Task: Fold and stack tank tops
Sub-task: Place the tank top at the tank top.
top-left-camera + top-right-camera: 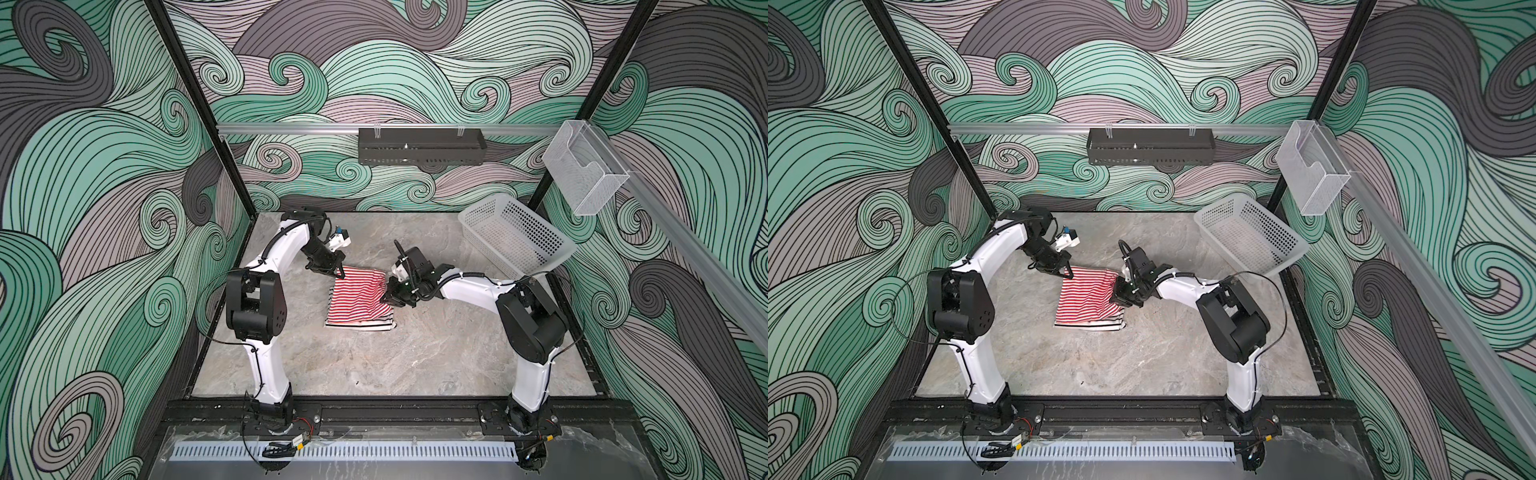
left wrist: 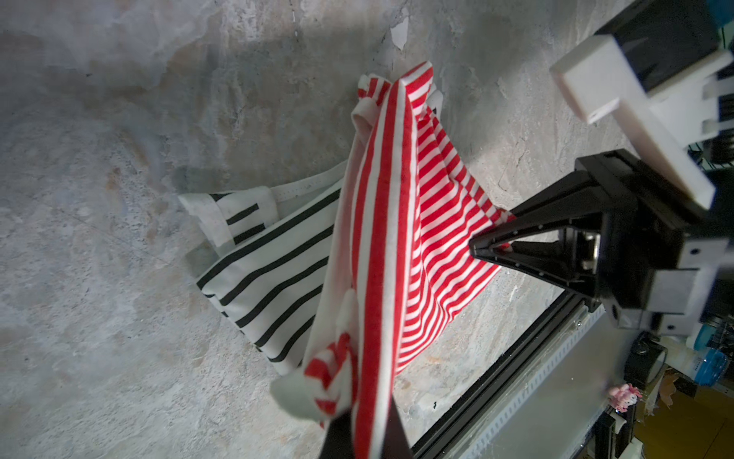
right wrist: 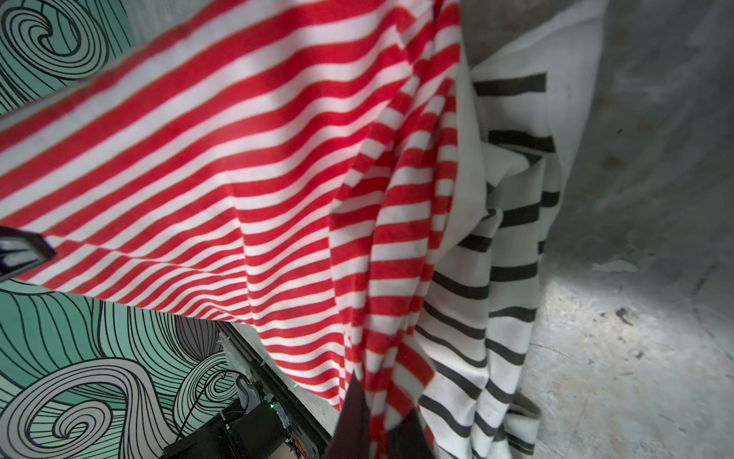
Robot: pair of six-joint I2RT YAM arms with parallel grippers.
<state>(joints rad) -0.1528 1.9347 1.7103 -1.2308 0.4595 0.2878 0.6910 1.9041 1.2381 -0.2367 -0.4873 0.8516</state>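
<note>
The red-and-white top (image 1: pixel 357 297) is a soft knit with thin red and white stripes. It hangs slack between the two arms in the middle of the desk (image 1: pixel 415 357). The left jaws are closed on one upper corner at the far side, and the right jaws are closed on the opposite edge, a little nearer the front. The held edge therefore slants across from left to right.

From that edge the cloth droops toward the front, so its long axis runs roughly far to near and its stripes run side to side. Pale trim is bunched at the left jaws in the left wrist view, possibly a strap, though it is too crumpled to be sure.

The lower end rests on the black-and-white top (image 1: pixel 365 327), which lies folded on the desk underneath. Its wider black stripes peek out along the near and left sides. A white basket (image 1: pixel 515 241) sits tilted in the far right corner.
</note>
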